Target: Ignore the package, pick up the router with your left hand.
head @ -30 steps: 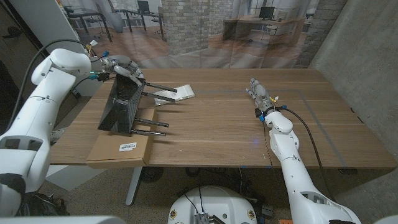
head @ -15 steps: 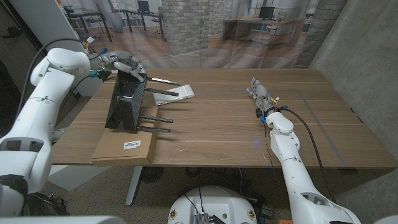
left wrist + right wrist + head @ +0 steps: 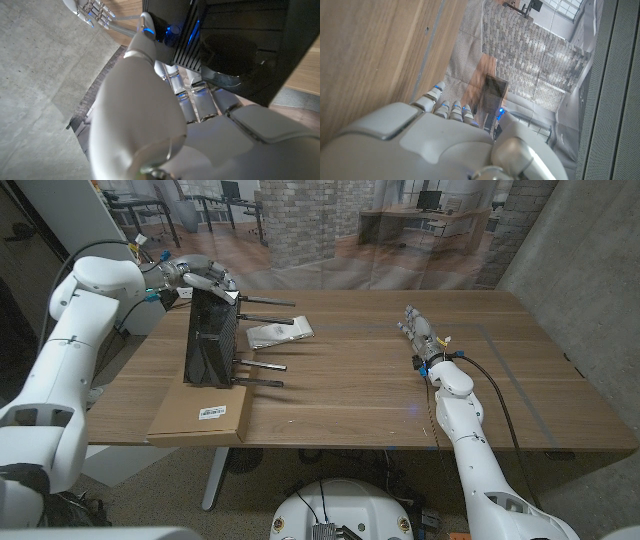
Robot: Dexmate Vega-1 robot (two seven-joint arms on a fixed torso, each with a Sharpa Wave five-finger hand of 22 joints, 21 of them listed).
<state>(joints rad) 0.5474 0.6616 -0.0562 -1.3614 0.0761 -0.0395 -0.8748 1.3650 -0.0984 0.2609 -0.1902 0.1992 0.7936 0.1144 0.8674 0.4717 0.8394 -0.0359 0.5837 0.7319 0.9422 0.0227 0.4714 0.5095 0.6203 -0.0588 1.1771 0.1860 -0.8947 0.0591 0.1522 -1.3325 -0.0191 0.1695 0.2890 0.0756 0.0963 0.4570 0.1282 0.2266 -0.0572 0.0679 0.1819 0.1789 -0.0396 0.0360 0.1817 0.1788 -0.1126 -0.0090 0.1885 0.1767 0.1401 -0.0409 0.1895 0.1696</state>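
The black router (image 3: 212, 338) stands upright near the table's left side, its thin antennas (image 3: 262, 364) sticking out to the right. My left hand (image 3: 205, 279) grips its top edge. In the left wrist view that hand (image 3: 165, 100) closes on the router's black ribbed body (image 3: 240, 45). A flat brown cardboard package (image 3: 199, 416) with a white label lies at the front left edge, just below the router. My right hand (image 3: 416, 326) stands on the right half of the table, fingers stretched out, holding nothing.
A small white flat device (image 3: 280, 332) lies behind the router's antennas. The wooden table (image 3: 350, 390) runs wide between the two hands. A cloth backdrop printed with an office scene hangs behind the table's far edge.
My left hand has tipped the router from a leaning pose up to vertical and lifted it slightly toward the back. The package and my right hand stay put.
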